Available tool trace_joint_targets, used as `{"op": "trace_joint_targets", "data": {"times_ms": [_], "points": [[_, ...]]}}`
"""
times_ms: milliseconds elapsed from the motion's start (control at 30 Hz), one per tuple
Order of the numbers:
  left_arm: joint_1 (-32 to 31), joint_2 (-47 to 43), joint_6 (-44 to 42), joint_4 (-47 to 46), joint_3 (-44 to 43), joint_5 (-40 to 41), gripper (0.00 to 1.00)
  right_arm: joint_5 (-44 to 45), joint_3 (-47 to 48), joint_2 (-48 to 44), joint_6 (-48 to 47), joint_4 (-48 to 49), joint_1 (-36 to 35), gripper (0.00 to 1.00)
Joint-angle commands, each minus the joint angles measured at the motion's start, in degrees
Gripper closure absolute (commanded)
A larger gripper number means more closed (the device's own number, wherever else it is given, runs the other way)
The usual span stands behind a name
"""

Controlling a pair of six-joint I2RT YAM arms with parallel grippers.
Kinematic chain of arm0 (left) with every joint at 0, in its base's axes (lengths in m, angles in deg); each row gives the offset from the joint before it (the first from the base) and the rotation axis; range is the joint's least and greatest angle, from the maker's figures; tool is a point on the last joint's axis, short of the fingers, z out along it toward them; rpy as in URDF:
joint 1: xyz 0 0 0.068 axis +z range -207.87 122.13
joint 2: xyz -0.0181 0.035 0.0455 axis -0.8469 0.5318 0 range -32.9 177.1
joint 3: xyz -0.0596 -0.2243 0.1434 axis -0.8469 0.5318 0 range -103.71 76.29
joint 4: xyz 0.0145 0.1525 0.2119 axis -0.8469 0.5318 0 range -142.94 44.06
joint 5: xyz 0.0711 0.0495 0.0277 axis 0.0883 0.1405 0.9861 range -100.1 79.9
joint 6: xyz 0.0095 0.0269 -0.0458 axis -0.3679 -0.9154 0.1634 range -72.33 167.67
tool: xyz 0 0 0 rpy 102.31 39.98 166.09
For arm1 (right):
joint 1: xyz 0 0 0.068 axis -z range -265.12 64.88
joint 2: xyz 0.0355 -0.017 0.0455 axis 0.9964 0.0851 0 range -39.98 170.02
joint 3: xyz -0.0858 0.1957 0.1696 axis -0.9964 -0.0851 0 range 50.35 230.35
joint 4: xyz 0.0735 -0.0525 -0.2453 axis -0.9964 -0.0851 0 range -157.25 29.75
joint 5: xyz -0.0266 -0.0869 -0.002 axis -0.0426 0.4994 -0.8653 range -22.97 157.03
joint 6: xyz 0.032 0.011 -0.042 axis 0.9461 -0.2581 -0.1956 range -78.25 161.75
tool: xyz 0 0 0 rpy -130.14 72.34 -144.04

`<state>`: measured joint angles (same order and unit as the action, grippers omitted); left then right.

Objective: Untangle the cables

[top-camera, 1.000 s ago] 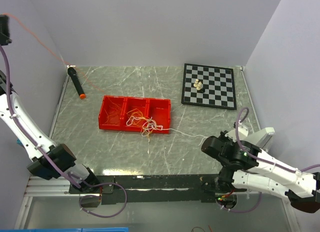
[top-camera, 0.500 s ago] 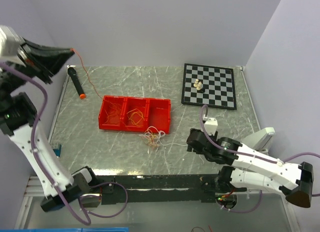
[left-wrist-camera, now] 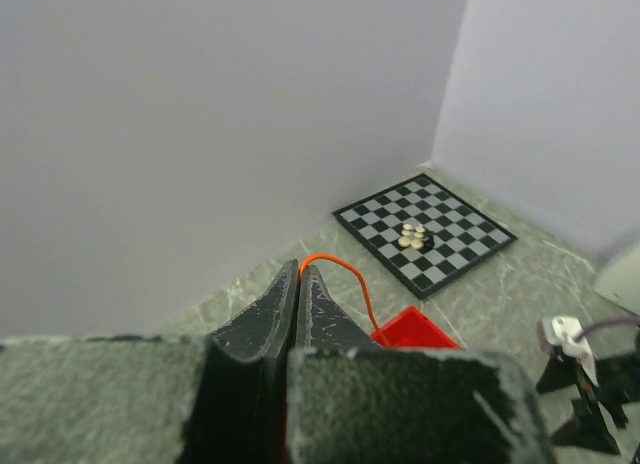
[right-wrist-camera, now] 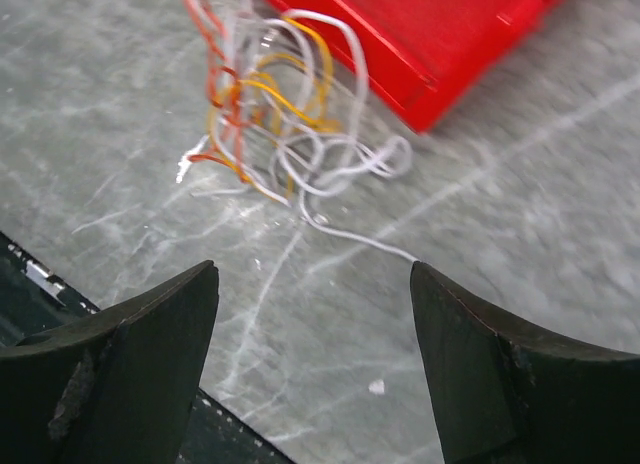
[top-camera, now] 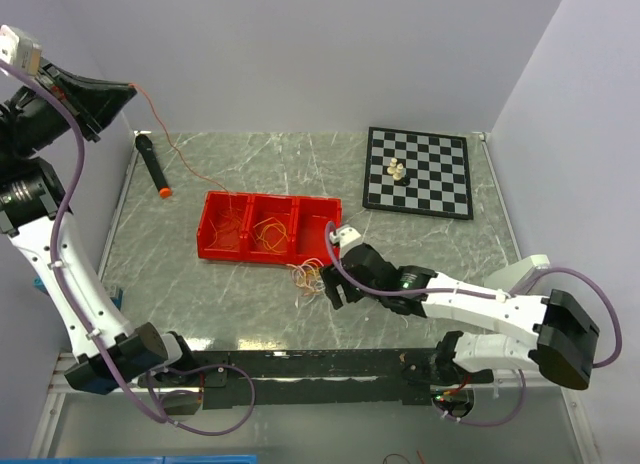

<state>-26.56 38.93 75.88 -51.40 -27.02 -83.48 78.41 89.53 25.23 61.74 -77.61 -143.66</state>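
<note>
A loopy tangle of white, yellow, orange and red cables [top-camera: 303, 276] [right-wrist-camera: 270, 109] lies on the table just in front of the red bin [top-camera: 225, 249] [right-wrist-camera: 430, 44]. More cables [top-camera: 268, 235] lie inside the bin. My left gripper [top-camera: 132, 87] [left-wrist-camera: 299, 267] is raised high at the far left, shut on one orange cable [top-camera: 170, 149] [left-wrist-camera: 348, 277] that runs down toward the bin [left-wrist-camera: 415, 329]. My right gripper [top-camera: 326, 285] [right-wrist-camera: 312, 276] hovers low just right of the tangle, open, nothing between its fingers. A loose white cable end [right-wrist-camera: 365, 244] lies ahead of it.
A chessboard [top-camera: 418, 171] [left-wrist-camera: 425, 231] with a few small pale pieces [top-camera: 397, 169] sits at the back right. A black marker with an orange tip [top-camera: 152, 164] lies at the back left. Walls close in on three sides.
My right gripper has opened, let go of the white cable and moved left to the tangle. My left gripper swung inward from the far left edge, keeping the orange cable.
</note>
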Motion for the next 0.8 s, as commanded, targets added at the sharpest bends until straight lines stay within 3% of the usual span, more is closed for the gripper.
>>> {"op": "trace_joint_targets", "data": {"times_ms": [0,200,467,767], "points": [[0.07,-0.91,-15.89,14.18,-4.1,8.69,0.99,-6.01,-1.29,2.11,-7.24,9.18,0.54,0.17],[0.07,0.06,-19.59,16.03,-3.22,11.77,0.99,-9.62,-2.09,7.29,-8.74,13.93,0.62,0.21],[0.07,2.08,-27.06,19.82,-3.57,22.93,0.99,-9.62,-2.0,14.86,-7.68,16.83,0.8,0.35],[0.07,2.96,-27.5,19.99,-3.48,24.17,0.99,-8.65,-2.7,18.02,-7.25,18.67,0.98,0.5]]}}
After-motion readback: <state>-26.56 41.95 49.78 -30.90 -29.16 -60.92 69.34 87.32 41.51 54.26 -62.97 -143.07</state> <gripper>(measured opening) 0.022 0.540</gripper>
